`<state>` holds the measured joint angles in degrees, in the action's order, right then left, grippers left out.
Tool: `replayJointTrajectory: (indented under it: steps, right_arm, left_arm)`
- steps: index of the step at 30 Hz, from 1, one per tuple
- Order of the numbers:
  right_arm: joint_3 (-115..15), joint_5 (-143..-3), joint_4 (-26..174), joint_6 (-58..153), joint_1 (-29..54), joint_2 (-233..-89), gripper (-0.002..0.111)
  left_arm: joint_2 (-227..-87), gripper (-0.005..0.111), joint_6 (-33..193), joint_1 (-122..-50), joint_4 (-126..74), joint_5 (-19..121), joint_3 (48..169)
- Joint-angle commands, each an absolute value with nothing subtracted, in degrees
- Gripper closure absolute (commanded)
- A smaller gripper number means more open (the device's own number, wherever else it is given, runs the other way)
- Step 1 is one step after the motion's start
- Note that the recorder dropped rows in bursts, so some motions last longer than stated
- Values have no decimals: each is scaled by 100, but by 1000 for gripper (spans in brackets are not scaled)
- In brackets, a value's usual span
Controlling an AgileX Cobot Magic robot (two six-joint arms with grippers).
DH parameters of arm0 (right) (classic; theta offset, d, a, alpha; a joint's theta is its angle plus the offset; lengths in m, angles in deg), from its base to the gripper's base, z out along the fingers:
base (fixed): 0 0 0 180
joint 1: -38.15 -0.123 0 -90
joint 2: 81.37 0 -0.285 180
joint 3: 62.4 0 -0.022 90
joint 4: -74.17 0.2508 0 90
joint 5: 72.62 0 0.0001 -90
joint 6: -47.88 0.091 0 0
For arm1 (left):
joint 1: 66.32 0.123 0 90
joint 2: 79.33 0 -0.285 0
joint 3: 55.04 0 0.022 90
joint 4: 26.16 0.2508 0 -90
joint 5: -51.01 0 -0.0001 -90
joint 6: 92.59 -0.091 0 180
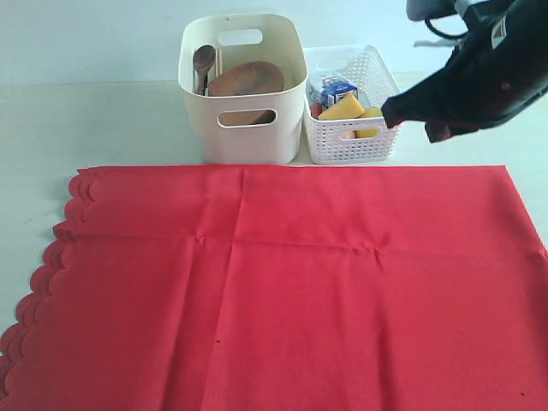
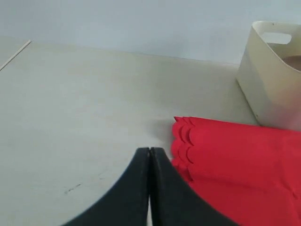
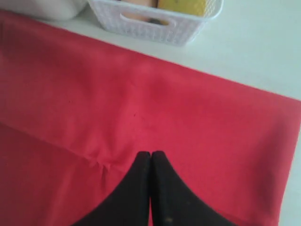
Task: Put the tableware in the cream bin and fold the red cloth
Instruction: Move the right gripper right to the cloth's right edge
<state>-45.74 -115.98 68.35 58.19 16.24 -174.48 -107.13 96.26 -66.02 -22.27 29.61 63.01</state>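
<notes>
right arm (image 1: 488, 77) slanting down over red cloth (image 1: 282, 282), right gripper (image 3: 150, 154) clamped tight, holding nothing; left gripper (image 2: 149, 150) same, empty, high over table (image 2: 70, 117) beside cloth's scalloped edge

Light: bright, even | shadows: faint, soft | focus: all views slightly blurred

Glossy black arm (image 1: 484, 77); black tapered right end effector (image 3: 151, 154).
</notes>
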Motion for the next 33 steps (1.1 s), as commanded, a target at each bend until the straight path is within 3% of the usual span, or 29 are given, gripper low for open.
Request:
replayJointTrajectory:
  steps: [1,10,18,33]
  right_arm:
    - [-4040,-11271,7213,5514,1800,-17401,108]
    - [-3083,-11004,7606,5343,2116,-17401,108]
    - [-2433,-10830,7698,5292,2164,-17401,108]
    - [-2080,-10585,7607,5371,2236,-17687,108]
  left_arm:
    - [-11816,106,9640,-6700,-2230,2971,7009]
    - [-13801,106,9640,-7791,-2472,2971,8110]
    - [-14636,106,9640,-7823,-2488,3019,8373]
    - [-14645,106,9640,-7823,-2488,3193,8373]
